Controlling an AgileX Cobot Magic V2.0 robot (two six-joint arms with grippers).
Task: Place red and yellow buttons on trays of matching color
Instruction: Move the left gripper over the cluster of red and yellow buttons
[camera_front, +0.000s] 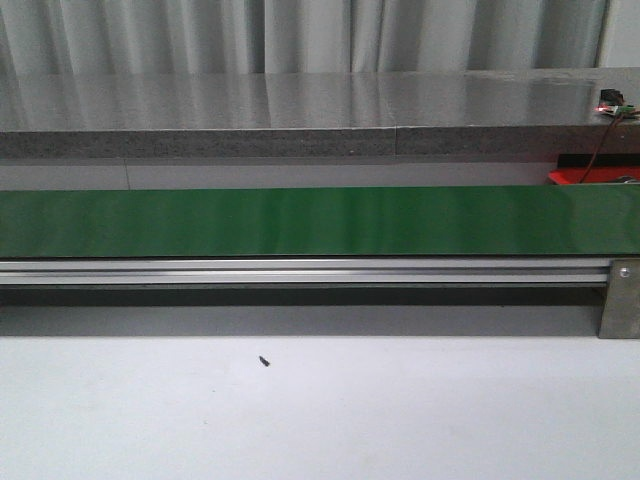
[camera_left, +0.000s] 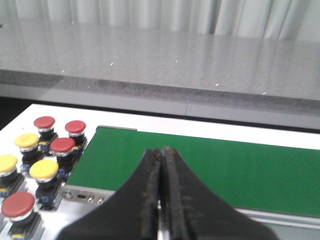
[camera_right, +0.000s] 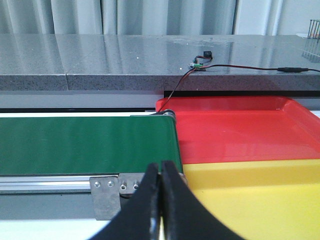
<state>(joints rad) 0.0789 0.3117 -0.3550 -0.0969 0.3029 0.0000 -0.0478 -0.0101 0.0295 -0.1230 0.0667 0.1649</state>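
Note:
In the left wrist view, several red buttons and yellow buttons stand in a cluster on the white table beside the end of the green conveyor belt. My left gripper hangs shut and empty over that belt end. The right wrist view shows the red tray and the yellow tray side by side at the other belt end. My right gripper is shut and empty at the corner where belt and yellow tray meet. Neither gripper appears in the front view.
The green belt runs across the front view on an aluminium rail. A grey stone counter lies behind it, with a small wired board. A sliver of the red tray shows at far right.

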